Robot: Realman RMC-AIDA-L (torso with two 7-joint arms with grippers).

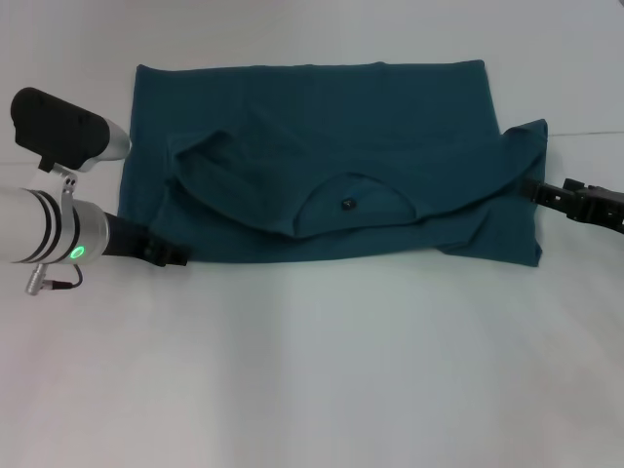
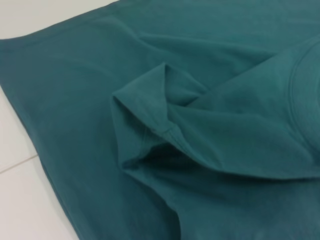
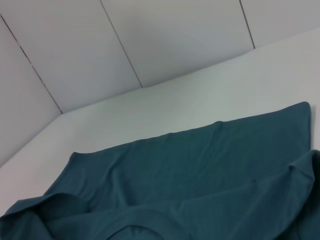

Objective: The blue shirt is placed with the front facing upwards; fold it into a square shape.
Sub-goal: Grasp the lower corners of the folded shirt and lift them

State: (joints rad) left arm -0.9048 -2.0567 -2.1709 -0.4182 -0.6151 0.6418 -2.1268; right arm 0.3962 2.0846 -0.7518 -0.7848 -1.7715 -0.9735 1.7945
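While the dark teal-blue cotton T-shirt [image 1: 331, 156] was folded once, a square wasn't reached yet.
Left gripper [image 1: 168, 254] and right gripper [image 1: 534, 191] were parked at its edges; grip couldn't be told.

A plain test-lab setting is showing: a bare white worktop [image 1: 312, 370] is extending to a white panelled wall [image 3: 165, 35] with dark seams.

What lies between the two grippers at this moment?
In the head view, only the blue shirt spans from left gripper to right gripper, both at its edges.
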